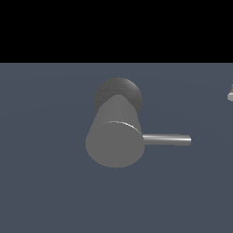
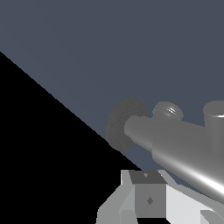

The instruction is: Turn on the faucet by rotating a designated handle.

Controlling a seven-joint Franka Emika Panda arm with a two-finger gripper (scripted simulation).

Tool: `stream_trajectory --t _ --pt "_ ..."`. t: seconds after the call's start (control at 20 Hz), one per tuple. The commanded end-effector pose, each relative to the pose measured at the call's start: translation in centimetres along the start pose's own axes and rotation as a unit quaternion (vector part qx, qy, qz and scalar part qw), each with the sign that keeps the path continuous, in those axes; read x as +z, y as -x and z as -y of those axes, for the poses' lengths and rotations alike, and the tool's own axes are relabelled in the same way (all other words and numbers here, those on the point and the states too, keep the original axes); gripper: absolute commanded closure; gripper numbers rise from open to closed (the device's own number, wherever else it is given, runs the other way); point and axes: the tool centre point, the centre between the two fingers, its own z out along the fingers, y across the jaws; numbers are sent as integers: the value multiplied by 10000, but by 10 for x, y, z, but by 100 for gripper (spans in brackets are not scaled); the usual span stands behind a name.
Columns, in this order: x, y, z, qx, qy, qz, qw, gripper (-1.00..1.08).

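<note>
The faucet point(image 1: 115, 136) is a thick matte grey cylinder with its flat round end toward the exterior camera and a dark speckled base point(image 1: 119, 91) behind it. The handle point(image 1: 166, 139), a thin metallic rod, sticks out level toward the exterior view's right. Only a small white bit of my gripper point(image 1: 230, 95) shows at that view's right edge, well apart from the handle. In the wrist view my gripper point(image 2: 179, 209) looks closed and empty, with the faucet body point(image 2: 175, 142) and its base point(image 2: 122, 127) just beyond it. Short grey stubs point(image 2: 214, 120) rise off the body; I cannot tell which is the handle.
The faucet stands on a plain blue-grey floor point(image 1: 45, 182). A black background point(image 1: 113, 27) lies beyond its far edge.
</note>
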Motion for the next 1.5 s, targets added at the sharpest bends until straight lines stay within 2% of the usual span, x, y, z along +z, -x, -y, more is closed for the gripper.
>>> stream_trajectory --t 0.0,0.3,0.65,1.0,1.45 --pt "2 -9 -7 218 -226 -13 9995 108" --pt "8 -27 -27 739 -738 -26 9945 108" --pt "17 -44 -51 1338 -1314 -32 9823 108" --pt "30 -58 -75 1909 -1851 -28 9640 108" --pt "50 -69 -103 2579 -2460 -8 9343 108"
